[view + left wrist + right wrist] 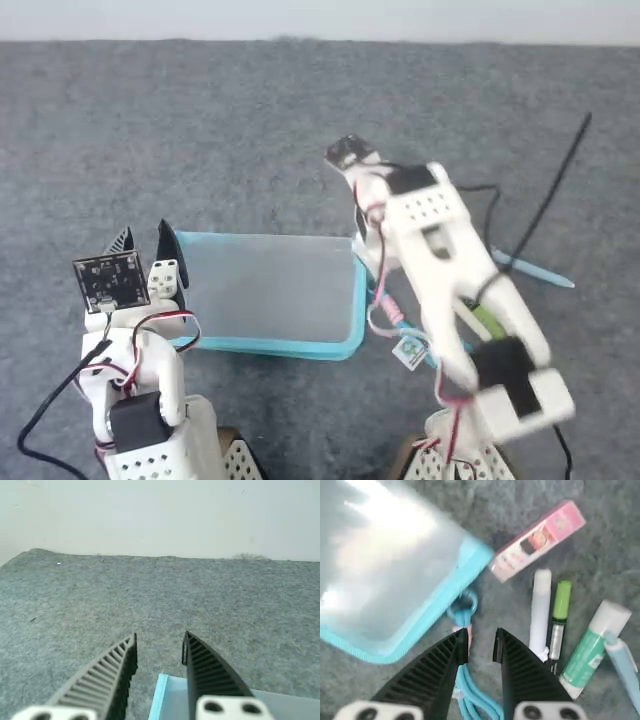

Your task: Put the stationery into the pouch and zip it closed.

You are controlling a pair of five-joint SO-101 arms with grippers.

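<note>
**Pouch flat at centre, stationery half hidden under the right arm**

In the high view the pouch (270, 290), translucent with a cyan border, lies flat on the grey tabletop (250, 130) at lower centre of the frame. The left hand (145, 243) sits at its left end, lower left of the frame. Its jaws are partly open with nothing between them, and its wrist view shows one pouch corner just under the dark fingers (210, 675).

The right arm (440, 250) crosses the right half of the frame and covers most of the stationery. A blue pen (535, 270) and a sliver of green (487, 320) stick out from behind it.

In the right wrist view the right hand (481, 632) hovers over the cyan zipper pull (465, 605), jaws parted only narrowly and gripping nothing that can be made out. A small pink scrap by one fingertip is too blurred to identify.

Beside the pouch lie a pink box (537, 540), a white stick (540, 607), a green marker (560, 615) and a green-and-white glue stick (592, 650).
</note>
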